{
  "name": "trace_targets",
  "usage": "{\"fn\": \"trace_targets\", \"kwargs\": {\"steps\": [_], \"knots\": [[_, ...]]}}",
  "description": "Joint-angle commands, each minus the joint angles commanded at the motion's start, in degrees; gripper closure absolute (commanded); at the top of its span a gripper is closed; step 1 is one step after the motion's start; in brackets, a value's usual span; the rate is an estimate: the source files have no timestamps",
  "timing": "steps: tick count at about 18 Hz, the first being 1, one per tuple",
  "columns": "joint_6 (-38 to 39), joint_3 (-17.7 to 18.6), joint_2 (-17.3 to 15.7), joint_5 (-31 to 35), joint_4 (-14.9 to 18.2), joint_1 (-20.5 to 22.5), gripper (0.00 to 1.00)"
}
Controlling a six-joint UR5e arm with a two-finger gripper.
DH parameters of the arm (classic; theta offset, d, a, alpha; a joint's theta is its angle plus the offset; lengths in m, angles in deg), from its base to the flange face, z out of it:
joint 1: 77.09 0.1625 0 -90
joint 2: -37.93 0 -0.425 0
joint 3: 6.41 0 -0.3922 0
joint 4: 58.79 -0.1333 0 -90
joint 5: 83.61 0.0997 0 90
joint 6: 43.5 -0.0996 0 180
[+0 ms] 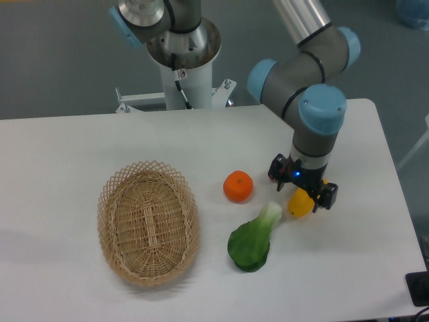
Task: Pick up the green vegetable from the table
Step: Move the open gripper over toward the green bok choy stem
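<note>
I am holding my pincer [302, 188] spread wide and empty, hovering over the yellow vegetable [299, 203], which is mostly hiding beneath it. The green vegetable [254, 239] is lying on the desk [67, 154], just near and left of my pincer, not touching it; its pale stem is pointing far-right toward the yellow vegetable, its dark leafy end lying nearer. The orange [238, 186] is sitting just far-left of the stem. The wicker basket [148, 222] is resting well to the left.
</note>
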Motion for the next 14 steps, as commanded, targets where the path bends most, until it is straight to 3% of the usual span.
{"fn": "trace_targets", "kwargs": {"steps": [8, 14], "knots": [[2.8, 3.7, 0.3, 0.0, -1.1, -1.2, 0.00], [4.8, 4.6, 2.4, 0.0, -6.6, -2.5, 0.00]]}}
